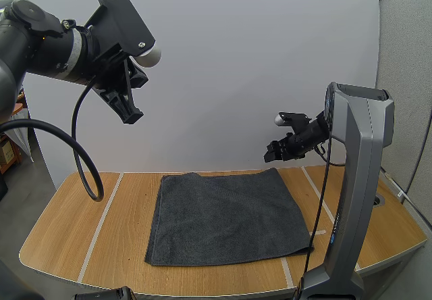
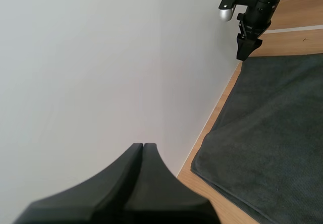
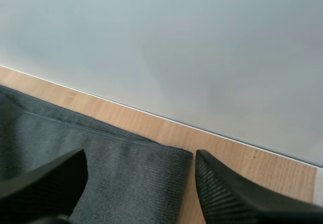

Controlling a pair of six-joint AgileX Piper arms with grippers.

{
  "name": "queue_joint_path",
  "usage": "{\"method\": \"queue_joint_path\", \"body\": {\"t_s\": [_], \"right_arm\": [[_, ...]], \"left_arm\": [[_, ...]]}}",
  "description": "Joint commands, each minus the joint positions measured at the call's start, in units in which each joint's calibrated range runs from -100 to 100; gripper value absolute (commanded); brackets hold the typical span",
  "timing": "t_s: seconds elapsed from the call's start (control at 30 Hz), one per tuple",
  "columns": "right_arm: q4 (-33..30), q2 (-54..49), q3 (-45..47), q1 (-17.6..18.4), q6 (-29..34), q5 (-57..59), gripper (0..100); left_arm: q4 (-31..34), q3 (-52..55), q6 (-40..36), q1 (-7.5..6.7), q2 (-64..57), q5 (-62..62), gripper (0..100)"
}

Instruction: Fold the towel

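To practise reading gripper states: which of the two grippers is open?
The right gripper, over the towel's far right corner: its fingers stand apart; the left gripper is shut, one dark wedge.

One dark grey rectangular terry-cloth towel (image 1: 226,215) is lying spread flat on the light wooden table (image 1: 67,226), about mid-table. Its long edges are running left to right, the far edge sitting near the table's back edge. The surface is looking smooth and even. The left side is showing a raised band: hem or second layer, cannot tell which.
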Motion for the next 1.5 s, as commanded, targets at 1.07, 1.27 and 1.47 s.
{"method": "queue_joint_path", "body": {"t_s": [1.07,1.27,1.47], "right_arm": [[1.7,10.8,-3.5,0.0,-1.7,3.9,100],[1.7,10.7,-3.5,0.0,-1.7,4.3,78],[2.2,10.7,-3.5,0.0,-1.5,5.2,41]], "left_arm": [[-0.9,-0.3,-0.3,-0.23,-0.1,0.2,0],[-0.9,-0.3,-0.3,-0.23,-0.1,0.2,0],[-0.9,-0.3,-0.3,-0.23,-0.2,0.2,0]]}}
